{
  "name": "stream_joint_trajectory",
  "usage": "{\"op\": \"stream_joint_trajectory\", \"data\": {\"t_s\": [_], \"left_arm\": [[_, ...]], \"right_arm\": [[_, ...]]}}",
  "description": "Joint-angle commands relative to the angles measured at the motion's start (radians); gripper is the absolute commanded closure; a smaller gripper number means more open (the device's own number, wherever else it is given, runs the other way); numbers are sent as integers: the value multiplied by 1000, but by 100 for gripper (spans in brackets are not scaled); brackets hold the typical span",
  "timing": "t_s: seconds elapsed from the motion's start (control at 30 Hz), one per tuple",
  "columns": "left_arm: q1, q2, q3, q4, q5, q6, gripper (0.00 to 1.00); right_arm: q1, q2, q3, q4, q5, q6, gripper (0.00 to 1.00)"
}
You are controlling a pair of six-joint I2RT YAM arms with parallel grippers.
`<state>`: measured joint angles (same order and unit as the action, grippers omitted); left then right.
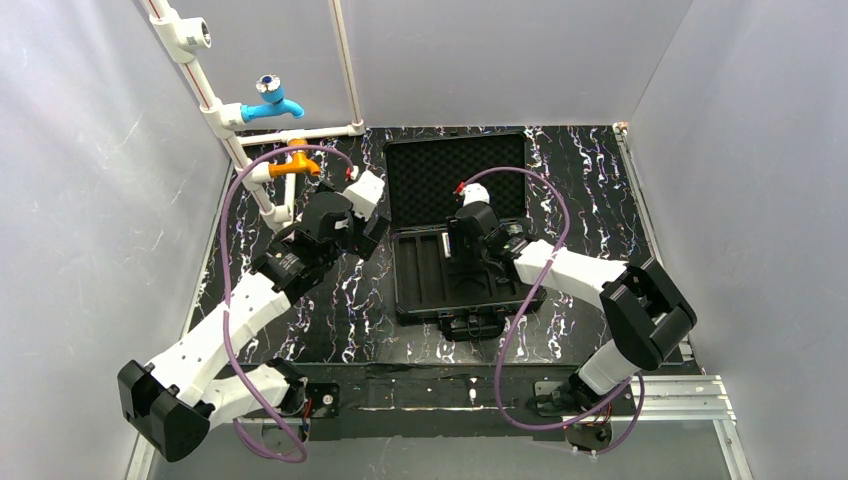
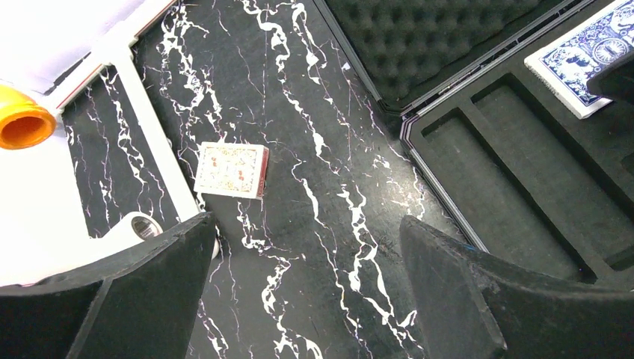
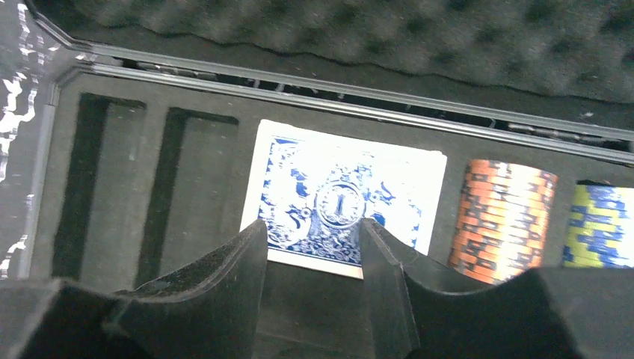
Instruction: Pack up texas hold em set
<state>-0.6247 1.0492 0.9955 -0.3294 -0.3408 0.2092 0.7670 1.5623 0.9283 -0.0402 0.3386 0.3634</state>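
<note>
**Item 1, your left arm:** it reaches up from the near-left base, with the wrist hanging over the marbled table [image 1: 340, 320] left of the briefcase [image 1: 420, 285]. The left gripper [image 2: 306, 277] is spread wide, holding and touching nothing.

**Item 2, red deck [image 2: 232, 170]:** it lies flat on the table between the white pipe [image 2: 153, 142] and the foam lid [image 1: 455, 165], apart from your left fingers.

**Item 3, your right arm:** it is folded leftward from the near-right base, with the wrist over the far part of the slotted tray. The right gripper [image 3: 312, 224] has its jaws parted above the near edge of the blue deck [image 3: 344, 187]. You cannot tell whether they touch it.

**Item 4, blue deck:** it lies flat in a tray recess by the hinge, right of two narrow slots. Just right of it stand an orange chip roll [image 3: 501, 217] and then a blue-and-yellow chip roll [image 3: 602, 224].

**Item 5, markings:** both decks show ornamental backs, and the print is too fine for you to read.

**Item 6, fixtures:** a blue tap [image 1: 272, 103] and an orange tap [image 1: 290, 165] sit at the far left
</note>
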Motion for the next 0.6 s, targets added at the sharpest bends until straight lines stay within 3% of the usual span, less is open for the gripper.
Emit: {"op": "stream_joint_trajectory", "data": {"t_s": [0.0, 0.37, 0.43, 0.57], "left_arm": [[2, 15, -12, 0, -10, 6, 8], [5, 139, -5, -4, -56, -120, 2], [6, 169, 30, -33, -69, -194, 2], [8, 265, 133, -127, -231, -488, 2]], "right_arm": [[0, 22, -23, 17, -17, 22, 44], [1, -106, -33, -26, 3, 6, 43], [2, -139, -40, -32, 2, 6, 43], [1, -210, -57, -53, -2, 8, 42]]}}
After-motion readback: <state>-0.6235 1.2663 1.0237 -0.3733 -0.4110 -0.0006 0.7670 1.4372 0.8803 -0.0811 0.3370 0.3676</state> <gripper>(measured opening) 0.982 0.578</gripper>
